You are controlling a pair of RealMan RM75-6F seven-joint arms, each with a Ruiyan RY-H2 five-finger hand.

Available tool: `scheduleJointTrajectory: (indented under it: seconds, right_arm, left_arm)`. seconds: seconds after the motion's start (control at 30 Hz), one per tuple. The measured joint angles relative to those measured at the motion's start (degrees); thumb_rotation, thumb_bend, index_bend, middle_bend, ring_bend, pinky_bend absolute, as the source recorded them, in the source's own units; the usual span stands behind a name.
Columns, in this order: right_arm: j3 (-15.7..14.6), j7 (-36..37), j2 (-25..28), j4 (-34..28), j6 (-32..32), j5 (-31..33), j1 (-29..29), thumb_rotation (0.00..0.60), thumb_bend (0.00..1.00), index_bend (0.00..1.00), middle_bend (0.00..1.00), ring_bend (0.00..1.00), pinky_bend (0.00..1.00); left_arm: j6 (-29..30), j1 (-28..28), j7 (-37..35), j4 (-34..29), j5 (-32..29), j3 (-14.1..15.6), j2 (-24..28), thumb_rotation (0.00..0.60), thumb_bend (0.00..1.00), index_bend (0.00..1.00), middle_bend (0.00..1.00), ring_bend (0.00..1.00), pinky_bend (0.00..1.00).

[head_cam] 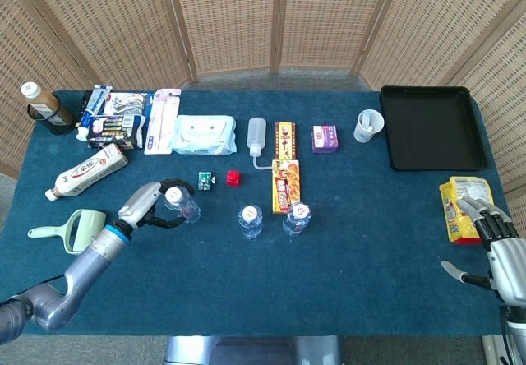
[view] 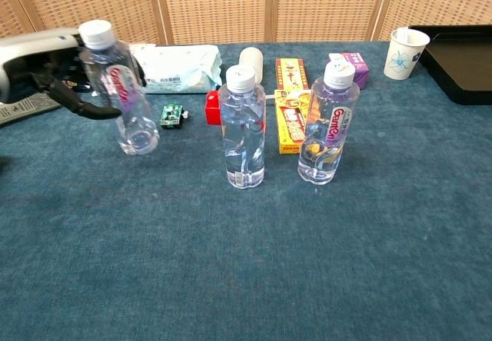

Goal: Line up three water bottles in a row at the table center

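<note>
Blue tabletop (head_cam: 345,258): left hand (head_cam: 141,205) grips a tilted bottle (view: 119,87) left of two upright bottles (view: 242,130); right hand (head_cam: 493,233) rests spread.

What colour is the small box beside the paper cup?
Purple; the small box left of the paper cup shows best in the head view.

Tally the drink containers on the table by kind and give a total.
Clear water bottles: 3, one gripped tilted by the left hand at, two standing at and
Paper cup: 1
Brown bottle with white cap: 1
Total: 5
</note>
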Motion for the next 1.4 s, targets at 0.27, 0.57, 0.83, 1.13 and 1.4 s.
scheduleJointTrajectory:
  seconds: [0.27, 0.57, 0.83, 1.13, 1.4]
  right_arm:
    - [0.11, 0.53, 0.02, 0.26, -0.06, 0.04, -0.01, 0.600, 0.02, 0.11, 0.13, 0.11, 0.10]
    - [0.12, 0.53, -0.05, 0.36, -0.43, 0.08, 0.05, 0.600, 0.02, 0.11, 0.13, 0.11, 0.10]
    - [0.20, 0.25, -0.05, 0.09, -0.39, 0.16, -0.02, 0.600, 0.02, 0.11, 0.13, 0.11, 0.10]
    - [0.28, 0.12, -0.06, 0.09, -0.34, 0.15, -0.05, 0.600, 0.02, 0.11, 0.13, 0.11, 0.10]
    - [0.33, 0.74, 0.12, 0.17, -0.09, 0.06, -0.17, 0.599, 0.02, 0.11, 0.13, 0.11, 0.10]
  left_arm:
    - [-3.91, -2.77, 7.06, -3.37, -4.15, -0.83, -1.89, 0.600, 0.30, 0.38, 0.33, 0.28, 0.42]
    - [-4.16, -3.27, 11.28, -4.33, -5.84, -0.45, -3.34, 0.600, 0.30, 0.38, 0.33, 0.28, 0.42]
    - [-4.23, -3.34, 11.32, -2.63, -6.20, -0.11, -5.03, 0.600, 0.30, 0.39, 0.33, 0.28, 0.41]
    - [-4.37, -3.32, 11.03, -2.15, -5.51, 0.55, -5.64, 0.600, 0.30, 0.38, 0.33, 0.28, 0.41]
    - [-4.64, -3.50, 11.61, -1.96, -5.42, 0.84, -6.26, 0.600, 0.29, 0.39, 0.33, 0.28, 0.40]
